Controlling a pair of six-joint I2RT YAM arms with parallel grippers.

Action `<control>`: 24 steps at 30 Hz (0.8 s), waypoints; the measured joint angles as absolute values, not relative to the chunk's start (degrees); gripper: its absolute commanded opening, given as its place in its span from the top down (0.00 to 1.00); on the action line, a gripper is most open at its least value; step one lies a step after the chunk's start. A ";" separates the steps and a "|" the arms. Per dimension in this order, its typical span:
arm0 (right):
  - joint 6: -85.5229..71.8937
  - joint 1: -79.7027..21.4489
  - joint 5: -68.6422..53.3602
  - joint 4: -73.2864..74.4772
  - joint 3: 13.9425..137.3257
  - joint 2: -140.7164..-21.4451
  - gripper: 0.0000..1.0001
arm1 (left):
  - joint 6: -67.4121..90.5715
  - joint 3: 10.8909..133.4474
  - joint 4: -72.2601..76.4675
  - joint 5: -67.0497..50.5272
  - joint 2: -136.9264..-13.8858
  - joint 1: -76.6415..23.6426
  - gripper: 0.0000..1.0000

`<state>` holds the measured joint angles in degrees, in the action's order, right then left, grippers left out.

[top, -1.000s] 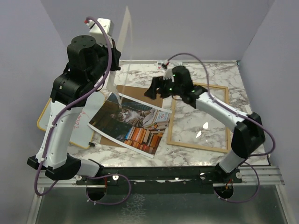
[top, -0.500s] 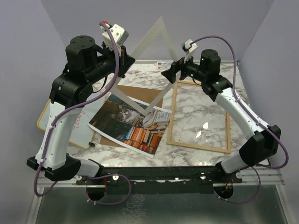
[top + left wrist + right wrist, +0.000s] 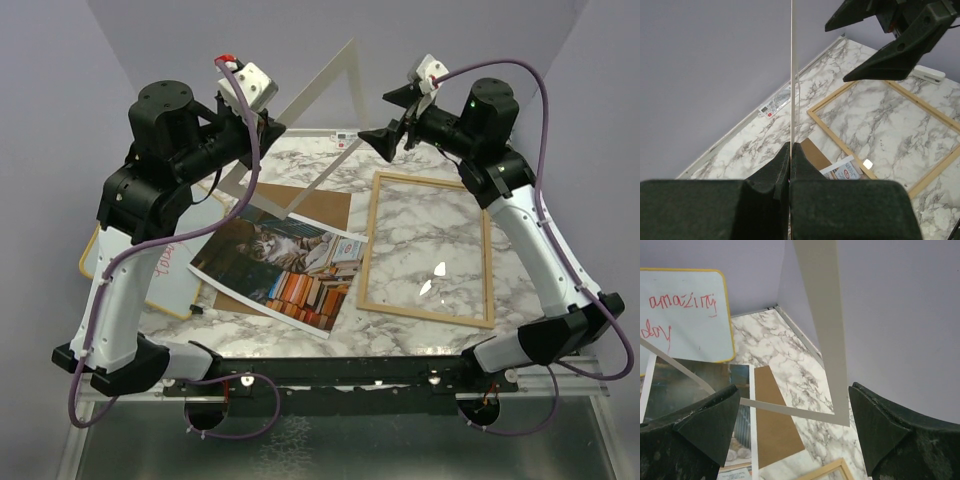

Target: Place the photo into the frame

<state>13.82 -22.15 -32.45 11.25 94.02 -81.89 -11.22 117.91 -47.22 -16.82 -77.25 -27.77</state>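
One photo (image 3: 280,265), one frame (image 3: 367,250), one brown backing board (image 3: 320,205) and one whiteboard (image 3: 165,270) lie on the bench (image 3: 400,335). The left end effector (image 3: 790,155) pinches one white mat (image 3: 825,315) aloft; the right end effector (image 3: 375,117) gapes wide, empty.

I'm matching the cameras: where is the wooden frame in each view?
Top external: frame lies right of centre.
Left wrist: frame fills the lower right.
Right wrist: frame corner only, bottom edge.
Shared landmark: brown board beside it.

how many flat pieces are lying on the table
4: whiteboard far left, brown board centre, photo partly over it, frame right. The mat is held up by the left gripper. Others could hide underneath.
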 measured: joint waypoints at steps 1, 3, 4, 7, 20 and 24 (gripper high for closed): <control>15.09 -22.15 -33.32 12.08 95.98 -83.02 0.07 | -11.99 117.60 -47.07 -17.41 -76.79 -27.77 1.00; 16.62 -22.11 -34.24 12.62 98.04 -84.62 0.07 | -13.08 117.05 -46.78 -18.04 -75.92 -27.77 1.00; 17.37 -22.04 -34.50 12.73 98.59 -85.38 0.07 | -13.80 116.55 -46.50 -18.41 -75.22 -27.77 1.00; 18.41 -21.67 -34.74 12.95 98.85 -86.65 0.06 | -15.11 115.63 -46.35 -18.74 -73.65 -27.77 1.00; 26.33 -19.86 -46.59 25.06 112.29 -94.17 0.35 | -18.52 114.52 -46.28 -19.09 -72.10 -27.77 1.00; 28.60 -19.07 -52.40 30.22 112.99 -94.94 0.57 | -19.16 114.50 -46.30 -19.05 -72.10 -27.77 1.00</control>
